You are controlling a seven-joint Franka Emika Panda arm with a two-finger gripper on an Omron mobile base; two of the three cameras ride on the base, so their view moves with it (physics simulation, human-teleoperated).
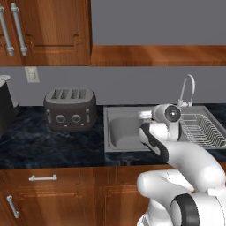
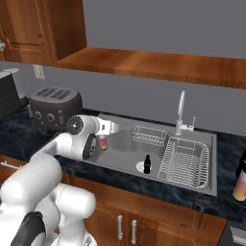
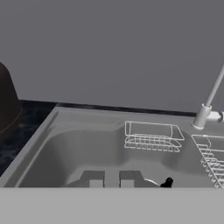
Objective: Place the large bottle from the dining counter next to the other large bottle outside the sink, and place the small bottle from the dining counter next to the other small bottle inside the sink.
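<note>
Steel-grey, the sink (image 2: 120, 144) sits in the dark marbled tabletop (image 2: 19, 129) in front of you, with your end effector (image 2: 103, 142) hanging over its left part. In the right base view you can see a small bottle with a pinkish body and a dark top (image 2: 103, 143) clenched between the fingers, upright and above the basin floor. From the left base view the arm's wrist hides the fingers, so the grip cannot be judged from there. The hand view looks across the basin, with the two light grey fingertips (image 3: 94, 178) close together at the bottom.

The other small bottle (image 2: 147, 164), dark all over, stands upright on the basin floor beside the drain, well apart from the one you hold and just left of the wire dish rack (image 2: 185, 163). Its dark top (image 3: 168, 181) pokes up at the lower edge of the hand view. A small wire basket (image 3: 151, 136) hangs on the far wall of the basin, and the tap (image 2: 180, 113) rises behind the rack.

At the far right edge, outside the sink, you can make out a large bottle (image 2: 240, 185) on the tabletop; it is cut by the frame, so it may be more than one. A toaster (image 1: 69, 108) stands on the tabletop left of the sink.
</note>
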